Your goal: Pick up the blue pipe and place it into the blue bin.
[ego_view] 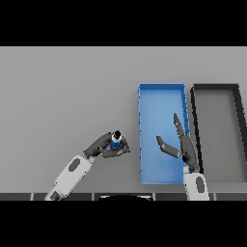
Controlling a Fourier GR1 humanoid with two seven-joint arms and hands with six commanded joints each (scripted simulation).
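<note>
Across the whole view spreads the grey table [62, 96], the largest thing in sight. On its right half stand two long rectangular bins side by side, their long walls nearly touching. The blue bin [142, 135] is the nearer to the middle of the table, and its floor and walls are the same bright blue. Just to its right stands the dark bin [194, 120], with black walls and a grey floor; its far right side runs to the edge of the view.

From the lower left comes the left arm [72, 172], white and grey, angled up toward the middle of the table. Its dark left hand [107, 147] sits just left of the blue bin, apart from the bin's wall, with its fingers and thumb curled round the blue pipe [115, 141]. The pipe is small, blue with a dark top end, and shows between the fingers; whether it touches the table cannot be told.

From the lower right comes the right arm [195, 185]. Its right hand [182, 144] lies over the blue bin's right side, fingers straight and spread from the thumb, holding nothing.
</note>
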